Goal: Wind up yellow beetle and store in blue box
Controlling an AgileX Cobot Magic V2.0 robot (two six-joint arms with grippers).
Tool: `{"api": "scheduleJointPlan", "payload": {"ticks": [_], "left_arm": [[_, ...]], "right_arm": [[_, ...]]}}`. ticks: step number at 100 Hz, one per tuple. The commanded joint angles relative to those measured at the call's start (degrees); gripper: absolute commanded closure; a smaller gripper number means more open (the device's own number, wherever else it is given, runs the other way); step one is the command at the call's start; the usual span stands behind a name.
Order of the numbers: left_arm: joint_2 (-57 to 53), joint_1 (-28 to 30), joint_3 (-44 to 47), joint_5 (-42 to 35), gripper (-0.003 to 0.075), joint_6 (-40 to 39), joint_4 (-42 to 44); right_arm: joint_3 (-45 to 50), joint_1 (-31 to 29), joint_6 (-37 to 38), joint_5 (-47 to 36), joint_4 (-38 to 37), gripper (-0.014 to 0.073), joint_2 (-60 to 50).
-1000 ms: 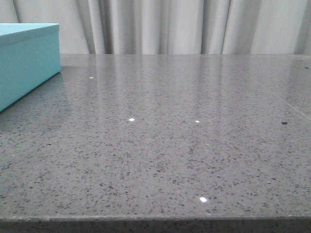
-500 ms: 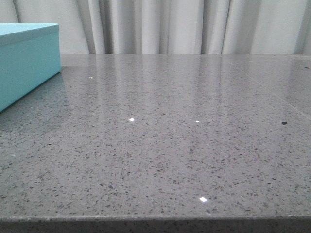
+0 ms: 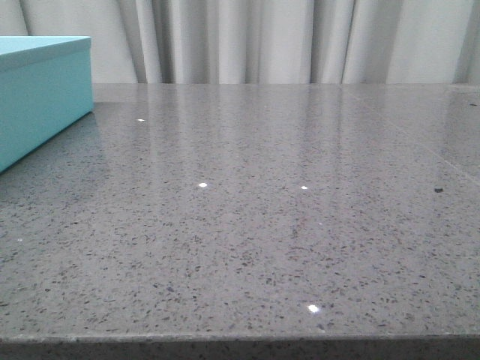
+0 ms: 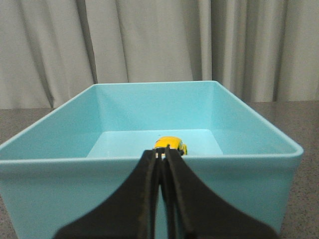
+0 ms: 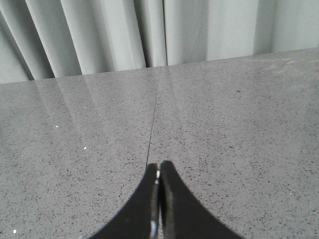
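Front view: blue box [image 3: 41, 94] sits at the upper left of the frame on a grey speckled table [image 3: 262, 225], cut off by the left edge. Only its outer side and pale top edge show here, inside not visible. Pale curtain [image 3: 285, 41] runs across the top of the frame behind the table. No arms in this view.

Left wrist view: blue box [image 4: 149, 164] fills most of the frame, open top, near wall across the lower half. Yellow beetle [image 4: 170, 145] is on the box floor, centre of the frame, just above the near rim, partly hidden behind the fingertips. Left gripper [image 4: 161, 154] is lower centre, dark fingers pressed together with barely a slit between them, nothing held. It sits in front of the near wall, outside the box, not touching the car as far as can be told.

Right wrist view: right gripper [image 5: 158, 175] at bottom centre, fingers closed against each other, empty. Bare table [image 5: 224, 139] beneath it with a thin seam [image 5: 152, 124] running up the middle of the frame; curtain [image 5: 124, 35] along the top.
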Motion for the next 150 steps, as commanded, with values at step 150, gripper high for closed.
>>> {"api": "scheduleJointPlan", "payload": {"ticks": [150], "left_arm": [[-2.5, 0.45, 3.62, 1.23, 0.0739, -1.16, 0.15]], "right_arm": [[5.49, -1.66, -0.68, -11.98, -5.12, 0.0661, -9.16]]}}
